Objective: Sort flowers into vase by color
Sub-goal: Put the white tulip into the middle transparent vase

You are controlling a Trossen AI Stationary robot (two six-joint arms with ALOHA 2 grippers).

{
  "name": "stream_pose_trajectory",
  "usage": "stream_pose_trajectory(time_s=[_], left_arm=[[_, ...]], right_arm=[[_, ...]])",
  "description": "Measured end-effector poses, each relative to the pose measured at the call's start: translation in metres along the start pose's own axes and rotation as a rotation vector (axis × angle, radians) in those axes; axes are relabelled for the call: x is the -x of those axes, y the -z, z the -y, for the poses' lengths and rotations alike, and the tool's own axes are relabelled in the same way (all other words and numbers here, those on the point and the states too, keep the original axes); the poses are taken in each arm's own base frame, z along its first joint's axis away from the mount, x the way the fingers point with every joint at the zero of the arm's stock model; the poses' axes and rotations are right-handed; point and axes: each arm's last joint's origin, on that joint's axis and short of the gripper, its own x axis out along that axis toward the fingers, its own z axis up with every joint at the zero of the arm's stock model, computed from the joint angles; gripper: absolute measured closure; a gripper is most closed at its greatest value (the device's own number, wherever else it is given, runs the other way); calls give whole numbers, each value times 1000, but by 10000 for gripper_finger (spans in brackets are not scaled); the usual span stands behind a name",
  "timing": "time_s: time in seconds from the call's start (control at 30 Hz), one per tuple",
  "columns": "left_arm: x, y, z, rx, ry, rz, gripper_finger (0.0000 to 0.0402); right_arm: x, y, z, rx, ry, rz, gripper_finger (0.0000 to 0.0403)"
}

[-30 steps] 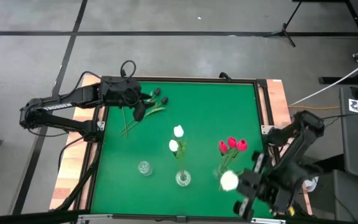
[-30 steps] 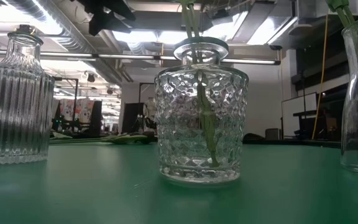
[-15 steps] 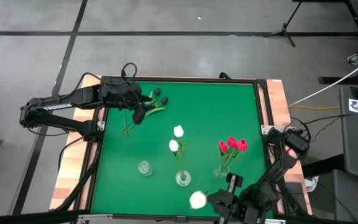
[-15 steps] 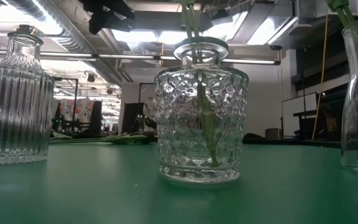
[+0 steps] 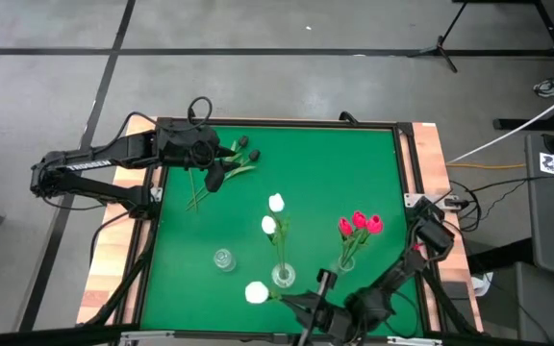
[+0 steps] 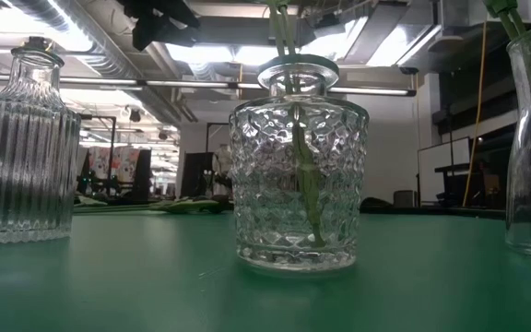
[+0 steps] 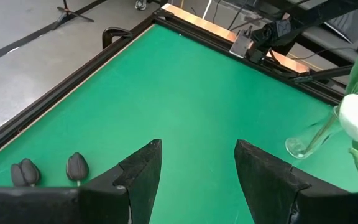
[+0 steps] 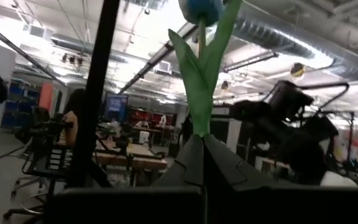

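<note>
With the right gripper pinched shut on a white-headed, green-stemmed artificial tulip beside the dimpled clear glass vase, it should upend the stem squarely over the vase's mouth.

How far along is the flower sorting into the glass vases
Done: three red tulips in the right vase, two white tulips in the diamond-textured middle vase. In hand: the right gripper holds a third white tulip nearby. Left: black tulips under the open left gripper; ribbed vase empty.
</note>
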Motion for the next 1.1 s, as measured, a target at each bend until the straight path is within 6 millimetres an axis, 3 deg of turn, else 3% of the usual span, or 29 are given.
stream_pose_trajectory(time_s=[0.2,0.33,0.47,0.67,0.83,1.0,1.1], left_arm=[[0,0,0,-22,1,3,202],[0,0,0,-22,1,3,202],[0,0,0,-22,1,3,202],[0,0,0,-40,1,3,202],[0,-1,0,-46,1,7,202],[0,0,0,-44,0,4,202],[0,0,0,-24,0,3,202]], right_arm=[[0,-2,-1,83,-27,38,403],[-10,3,4,84,-43,86,403],[-14,10,11,145,105,-96,403],[9,-32,12,231,26,-37,403],[27,-49,39,235,-24,-21,403],[57,-66,78,151,-147,68,403],[57,-70,104,109,-182,140,403]])
